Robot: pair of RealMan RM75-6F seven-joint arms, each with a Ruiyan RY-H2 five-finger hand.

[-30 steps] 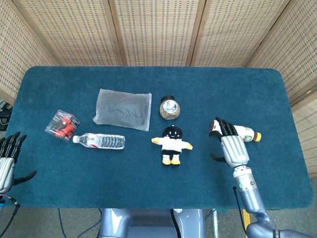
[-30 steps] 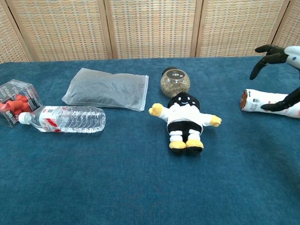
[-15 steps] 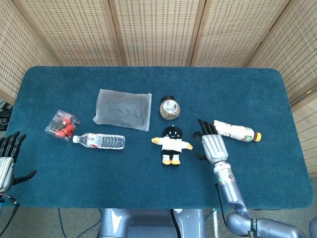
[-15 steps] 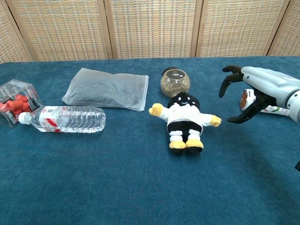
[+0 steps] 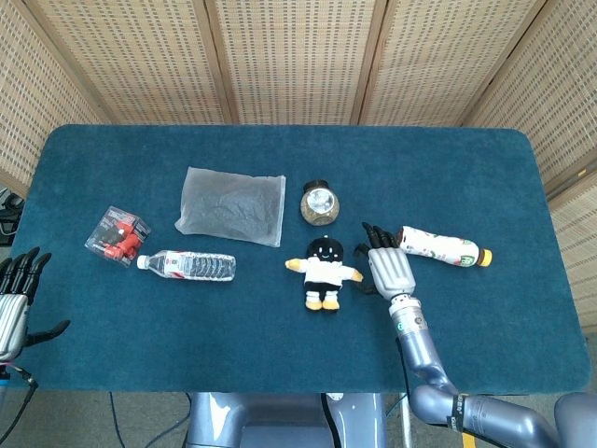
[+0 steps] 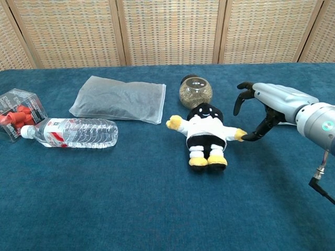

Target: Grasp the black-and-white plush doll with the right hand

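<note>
The black-and-white plush doll (image 5: 324,270) (image 6: 206,133) lies on its back at the middle of the blue table, its yellow-tipped arms spread. My right hand (image 5: 387,269) (image 6: 266,103) hovers just right of the doll with its fingers apart and curved, holding nothing. In the chest view its thumb tip is right at the doll's yellow arm tip; contact is unclear. My left hand (image 5: 14,299) stays open at the table's left front edge, far from the doll.
A round glass jar (image 5: 320,203) stands just behind the doll. A drink bottle (image 5: 443,246) lies right of my right hand. Further left are a clear bag (image 5: 231,205), a water bottle (image 5: 189,266) and a clear box with red pieces (image 5: 118,235).
My right hand has moved left from over the drink bottle to just beside the doll's arm. The left hand and all objects have stayed put.
</note>
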